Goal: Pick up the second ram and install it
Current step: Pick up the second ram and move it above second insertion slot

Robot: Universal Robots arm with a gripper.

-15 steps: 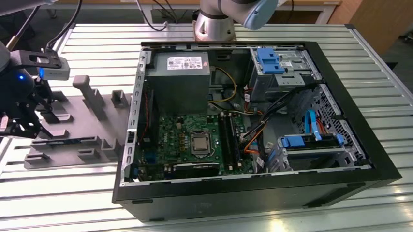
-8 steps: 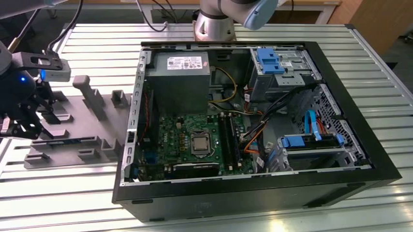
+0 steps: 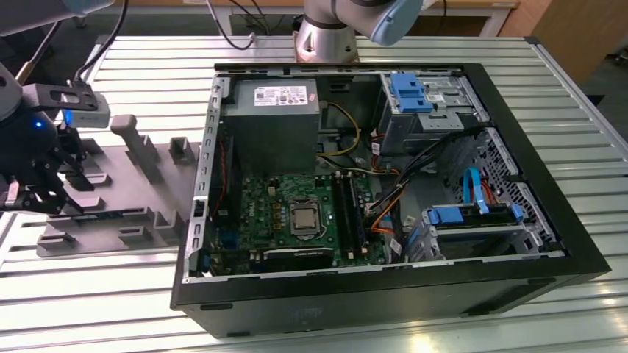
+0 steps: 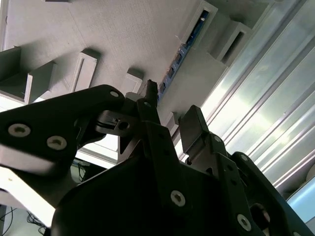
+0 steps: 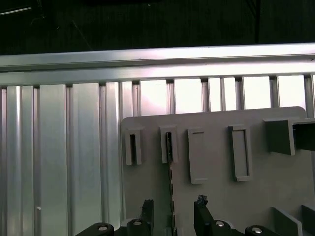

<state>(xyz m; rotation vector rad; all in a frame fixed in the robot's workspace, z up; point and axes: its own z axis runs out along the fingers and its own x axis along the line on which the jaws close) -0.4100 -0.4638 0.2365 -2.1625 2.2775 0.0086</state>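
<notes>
Pick-up step, grasp not yet made. In the first wrist view the tool is spread open, one finger on each side of the second ram with a gap both sides, nothing gripped. The ram stands edge-on in a slot of the grey holder. Judged need: stay centred over the thin stick and close squarely. The holder lies on the slatted worktop at the exterior view's left. The open PC case with the motherboard sits right beside it, at the exterior view's centre and right.
</notes>
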